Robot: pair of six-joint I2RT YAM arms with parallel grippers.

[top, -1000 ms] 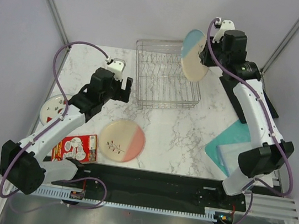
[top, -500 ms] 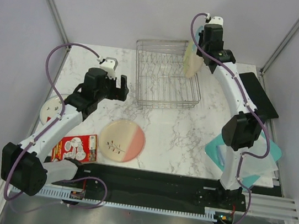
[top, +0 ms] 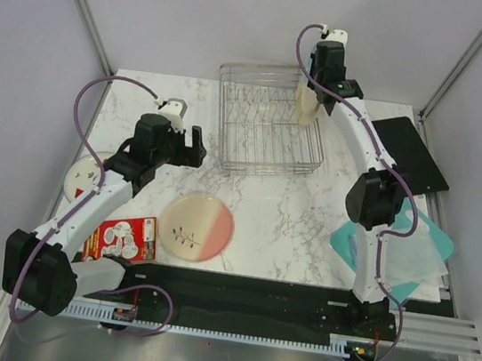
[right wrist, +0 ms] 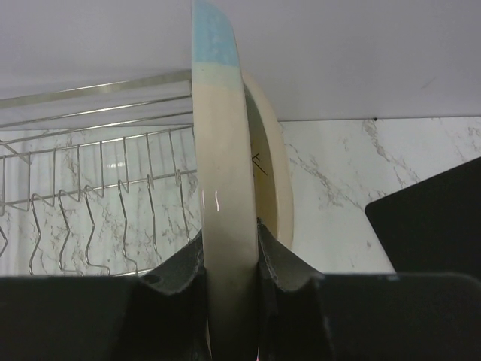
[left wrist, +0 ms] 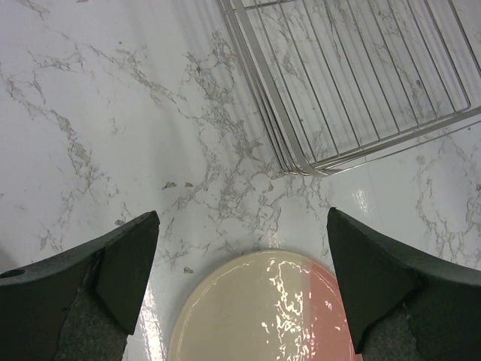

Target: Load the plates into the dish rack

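The right gripper clamps the cream rim of the blue plate, held on edge with its blue half pointing away from the fingers, the dish rack beside it, while the left gripper hangs wide open over the pink plate.

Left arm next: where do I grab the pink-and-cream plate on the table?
Probably the far rim of the pink-and-cream plate, nearest the open left gripper, coming down from above: it lies flat on the marble table, so only the rim offers a pinch.
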